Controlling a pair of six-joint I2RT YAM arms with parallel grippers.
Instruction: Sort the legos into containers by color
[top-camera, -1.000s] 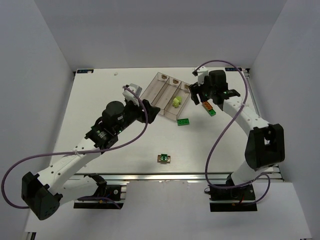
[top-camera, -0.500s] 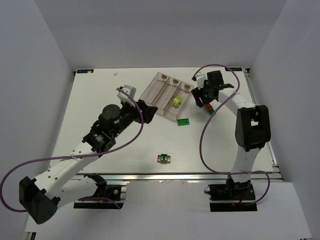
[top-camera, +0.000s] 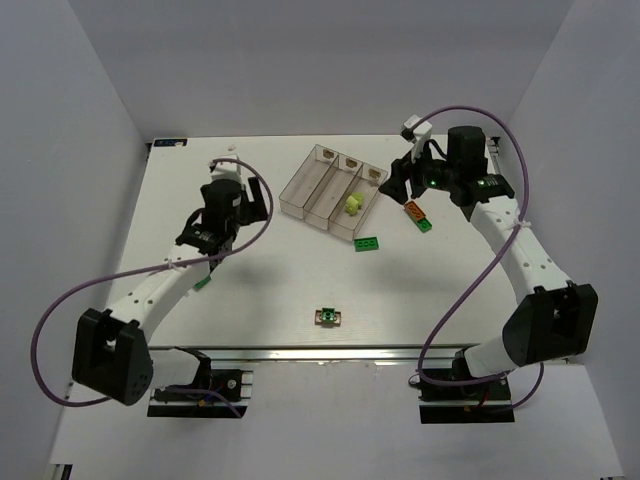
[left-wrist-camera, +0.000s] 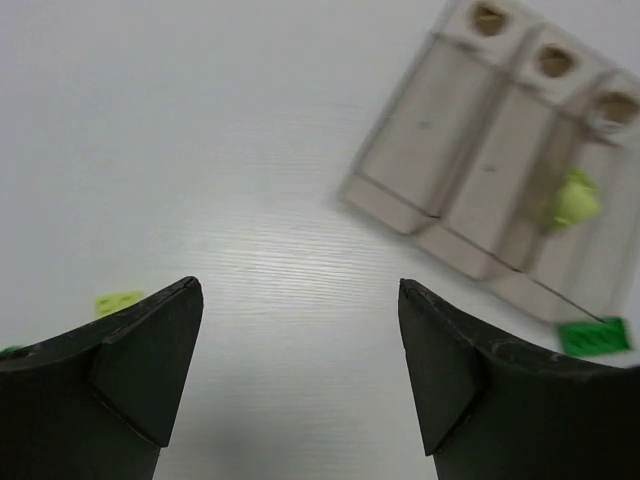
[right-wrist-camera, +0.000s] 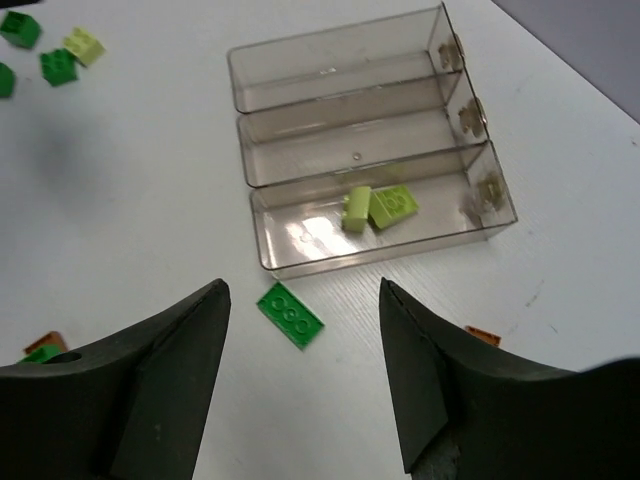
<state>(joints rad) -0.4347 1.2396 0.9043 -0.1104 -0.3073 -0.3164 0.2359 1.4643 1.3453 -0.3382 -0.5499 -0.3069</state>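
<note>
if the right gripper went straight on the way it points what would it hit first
Most likely the flat green lego, which lies straight ahead of the open right gripper, just short of the containers. Depth is unclear, so it may reach bare table first.

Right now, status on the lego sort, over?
Left pincer open, empty; right pincer same. Two yellow-green legos in end bin of tray. Green plate loose beside it, nothing covering it.

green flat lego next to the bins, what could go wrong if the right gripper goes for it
The green flat lego lies thin and close to the tray, so a finger of the open right gripper could bump and shove the tray. The nearest bin already holds yellow-green legos; dropping it there would mix colours.
</note>
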